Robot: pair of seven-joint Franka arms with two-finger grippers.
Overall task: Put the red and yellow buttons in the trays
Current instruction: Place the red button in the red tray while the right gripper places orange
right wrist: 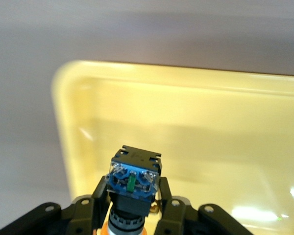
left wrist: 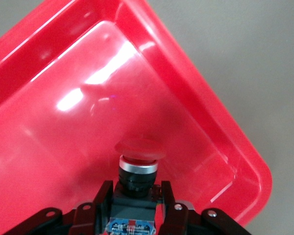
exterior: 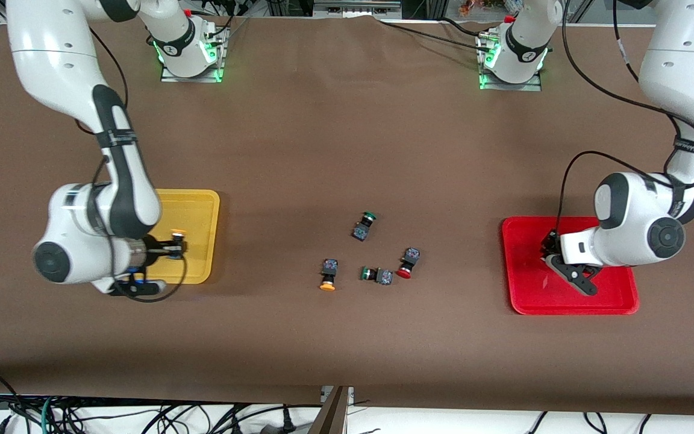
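Note:
My right gripper point(exterior: 173, 246) is over the yellow tray point(exterior: 199, 205), shut on a yellow button point(right wrist: 134, 182) by its dark body, blue terminal end toward the camera, orange cap point(exterior: 178, 232) away. My left gripper point(exterior: 550, 246) is low over the red tray point(exterior: 528, 298), shut on a red button point(left wrist: 138, 169) with its red cap pointing at the tray floor point(left wrist: 63, 103). One yellow button point(exterior: 328, 275) and one red button point(exterior: 408, 263) lie on the table's middle.
Two green-capped buttons lie by them: one point(exterior: 364, 225) farther from the front camera, one point(exterior: 376, 275) between the loose yellow and red buttons. The yellow tray floor point(right wrist: 220, 142) shows bare beside the held button. Brown table cloth point(exterior: 347, 150) all around.

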